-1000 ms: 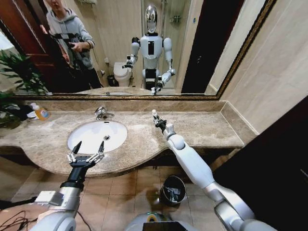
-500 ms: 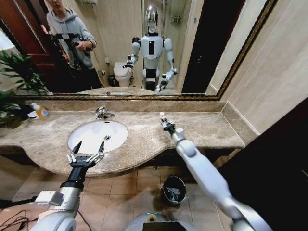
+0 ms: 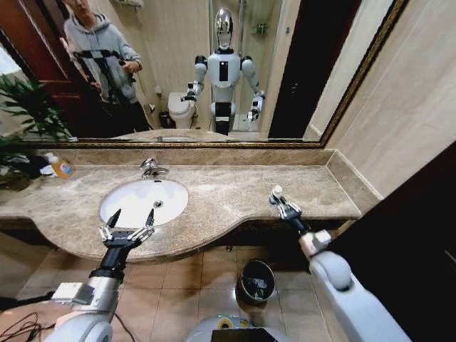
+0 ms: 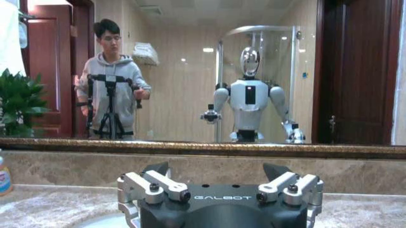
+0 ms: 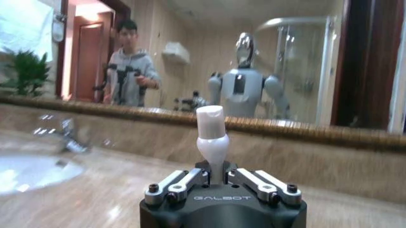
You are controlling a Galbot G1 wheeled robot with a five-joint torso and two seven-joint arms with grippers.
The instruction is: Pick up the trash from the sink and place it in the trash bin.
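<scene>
Marble tabletop (image 3: pixel 214 203) ran under a wide mirror, with the white sink (image 3: pixel 142 200) set into it and the trash bin (image 3: pixel 256 280) on the tiled floor below the front edge, its contents too dark to make out. From the head view, the right tool (image 3: pixel 279 199) hovered over the right part of the tabletop, well apart from the sink, and what it carried looked only like a pale speck. The right wrist view made it plain: the right tool's fingers (image 5: pixel 180 183) were clenched on a white tube (image 5: pixel 210 137) standing upright, its lower end hidden between them. The left tool (image 3: pixel 127 225) hung released, prongs spread, at the sink's near rim.
</scene>
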